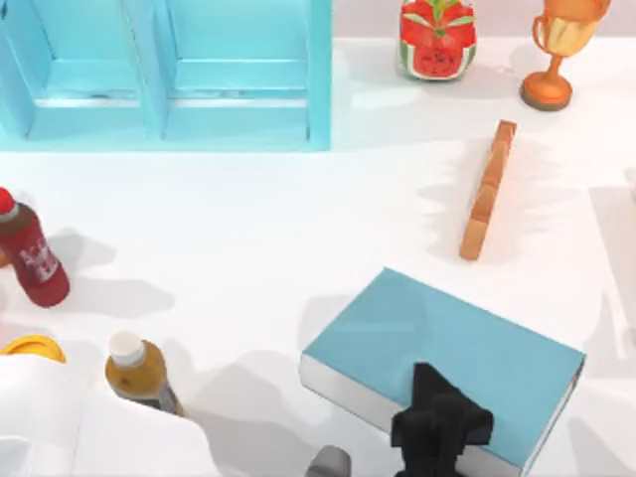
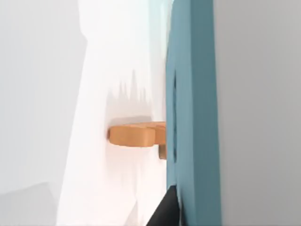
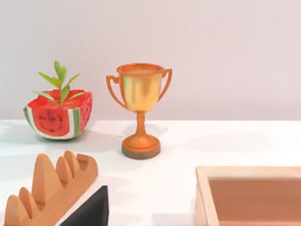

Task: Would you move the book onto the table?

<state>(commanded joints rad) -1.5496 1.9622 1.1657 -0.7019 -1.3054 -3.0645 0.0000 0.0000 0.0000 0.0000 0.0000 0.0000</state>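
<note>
Thick teal book (image 1: 452,353), white page edges

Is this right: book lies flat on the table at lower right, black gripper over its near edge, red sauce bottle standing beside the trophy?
Not quite. In the top view the red sauce bottle lies at the table's left side, far from the trophy; the watermelon planter is beside it. The book isn't flat on the table either; the gripper holds it above the table by its near edge.

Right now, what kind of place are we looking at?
Likely a rendered tabletop test scene, not a real room: a plain white table with a light-blue shelf unit, a teal book and odd props such as a trophy and a watermelon planter.
</note>
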